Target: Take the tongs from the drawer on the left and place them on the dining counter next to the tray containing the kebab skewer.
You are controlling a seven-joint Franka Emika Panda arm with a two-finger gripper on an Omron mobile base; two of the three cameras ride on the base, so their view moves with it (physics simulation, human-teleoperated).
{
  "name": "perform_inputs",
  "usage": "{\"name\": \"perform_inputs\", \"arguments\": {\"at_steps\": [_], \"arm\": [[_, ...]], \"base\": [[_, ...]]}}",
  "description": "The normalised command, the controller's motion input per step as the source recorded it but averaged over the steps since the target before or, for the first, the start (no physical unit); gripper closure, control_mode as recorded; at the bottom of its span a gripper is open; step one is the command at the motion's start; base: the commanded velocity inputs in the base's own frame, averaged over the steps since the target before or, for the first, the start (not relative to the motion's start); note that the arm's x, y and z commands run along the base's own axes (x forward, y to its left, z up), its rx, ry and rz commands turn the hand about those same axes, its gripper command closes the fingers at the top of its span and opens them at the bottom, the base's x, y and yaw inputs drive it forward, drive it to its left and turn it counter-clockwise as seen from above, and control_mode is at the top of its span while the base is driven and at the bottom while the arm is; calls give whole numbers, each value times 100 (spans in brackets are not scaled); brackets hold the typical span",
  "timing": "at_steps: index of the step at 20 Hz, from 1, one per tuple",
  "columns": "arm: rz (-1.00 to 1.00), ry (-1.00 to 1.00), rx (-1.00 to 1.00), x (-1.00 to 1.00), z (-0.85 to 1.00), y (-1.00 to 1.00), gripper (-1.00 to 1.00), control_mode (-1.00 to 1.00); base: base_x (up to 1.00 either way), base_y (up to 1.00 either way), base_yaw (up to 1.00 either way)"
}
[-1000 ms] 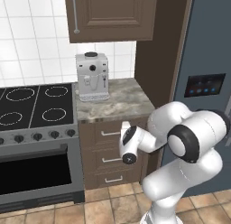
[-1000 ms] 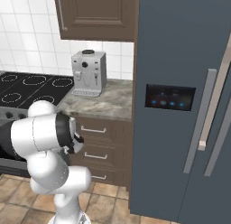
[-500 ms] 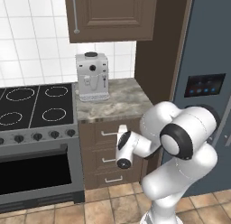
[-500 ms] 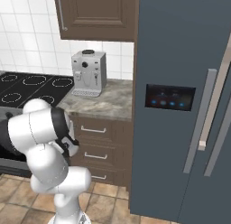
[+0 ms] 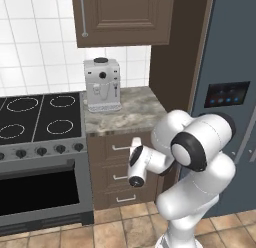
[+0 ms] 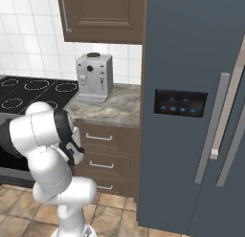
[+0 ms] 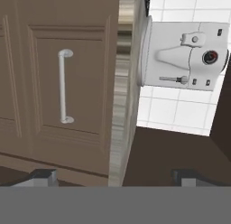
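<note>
Left base view, left to right. The stove (image 5: 40, 117) is being passed over; it plays no part. Just beside it, the small marbled bench (image 5: 131, 112) is carrying the silver coffee machine (image 5: 102, 84), set back toward the tiled wall.

Under that bench a stack of three drawers is being faced. The top drawer (image 5: 117, 147) is being kept fully shut, its silver bar handle (image 5: 121, 147) flush and untouched. The tongs are not being seen; they are judged to be lying inside it.

The pincer (image 5: 135, 143) is being held out in front of the drawer fronts, near the top handle but apart from it. In the hand view its fingertips (image 7: 41, 177) are being held wide apart with nothing between them — judged a spread wide enough to be closed around the bar.

The hand view is being rolled on its side: the drawer handle (image 7: 63, 86) is appearing upright, the bench edge (image 7: 122, 96) beside it, the coffee machine (image 7: 185, 56) lying sideways. The roll is judged to be setting the fingers across the bar's width.

Furthest right, the dark fridge (image 5: 231, 102) is standing well apart from the work.

Step judged in hand: approach to the handle; opening not yet begun.
</note>
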Motion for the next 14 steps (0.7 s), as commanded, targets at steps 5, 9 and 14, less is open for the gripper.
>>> {"name": "perform_inputs", "arguments": {"at_steps": [5, 9, 14], "arm": [[0, 0, 0, 3, -21, -22, -100, -100], [0, 0, 0, 25, -6, 0, -100, -100], [0, 0, 0, 34, -18, 0, -100, -100]], "base": [[0, 0, 0], [0, 0, 0], [0, 0, 0]]}}
